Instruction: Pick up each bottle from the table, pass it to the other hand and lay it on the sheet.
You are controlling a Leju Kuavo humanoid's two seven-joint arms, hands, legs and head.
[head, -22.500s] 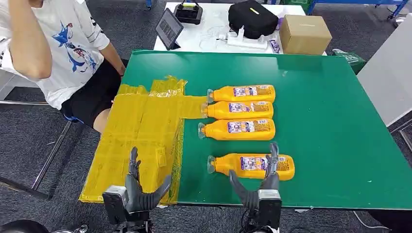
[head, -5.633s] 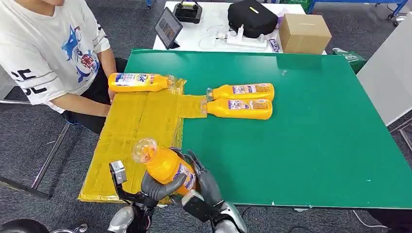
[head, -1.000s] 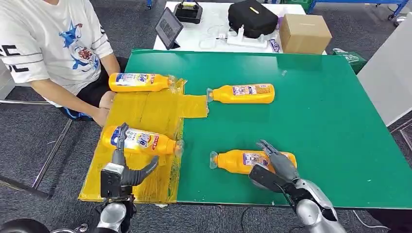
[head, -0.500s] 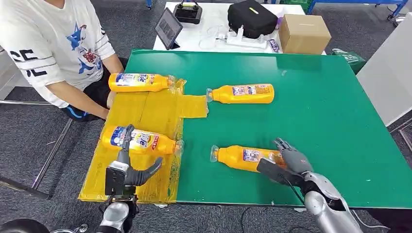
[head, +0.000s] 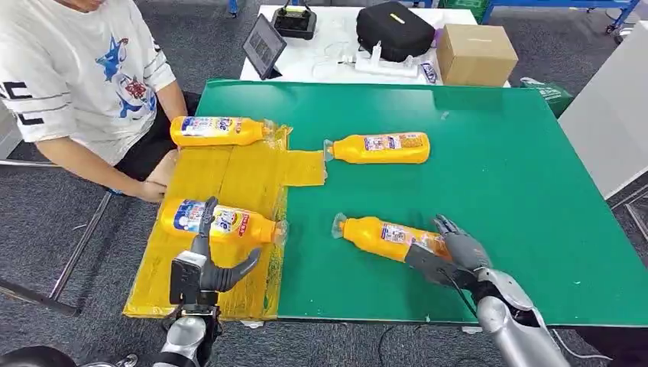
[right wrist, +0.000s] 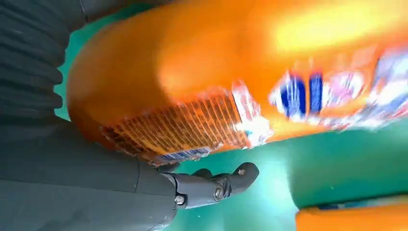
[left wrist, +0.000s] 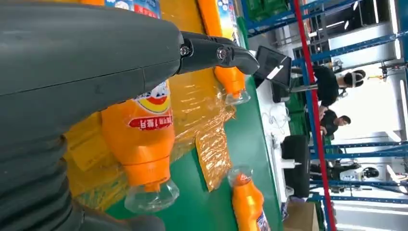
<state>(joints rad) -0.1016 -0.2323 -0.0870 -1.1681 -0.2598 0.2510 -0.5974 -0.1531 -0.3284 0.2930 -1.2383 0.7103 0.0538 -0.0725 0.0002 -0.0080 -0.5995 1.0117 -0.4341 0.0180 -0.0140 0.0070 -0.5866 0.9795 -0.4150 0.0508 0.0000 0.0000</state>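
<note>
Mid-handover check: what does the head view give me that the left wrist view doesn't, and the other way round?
Head view only: the right robot hand gripping the bottle on the green table, and a person seated by the yellow sheet.

Left wrist view only: people far behind the table.

Both: the open left robot hand, the near bottle on the sheet and the far bottle on the sheet.

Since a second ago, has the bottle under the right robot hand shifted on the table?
Yes. The bottle in the right robot hand has swung: its cap end is now nearer the far bottle.
</note>
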